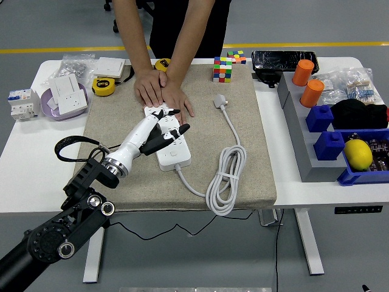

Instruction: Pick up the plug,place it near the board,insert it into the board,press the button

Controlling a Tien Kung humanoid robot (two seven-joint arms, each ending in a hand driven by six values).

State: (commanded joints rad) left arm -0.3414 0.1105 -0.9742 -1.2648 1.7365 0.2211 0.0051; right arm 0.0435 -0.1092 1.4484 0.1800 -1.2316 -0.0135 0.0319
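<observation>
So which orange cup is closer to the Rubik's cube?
The far orange cup, beside the black tray; the other orange cup stands nearer the blue bins.

Tan mat covers the table's middle. Far edge: a cube puzzle, a yellow tape measure to the left. Far left, a purple bowl holds a white socket. Right side, two orange cylinders on a grey rack, blue bins, a lemon inside one.
</observation>
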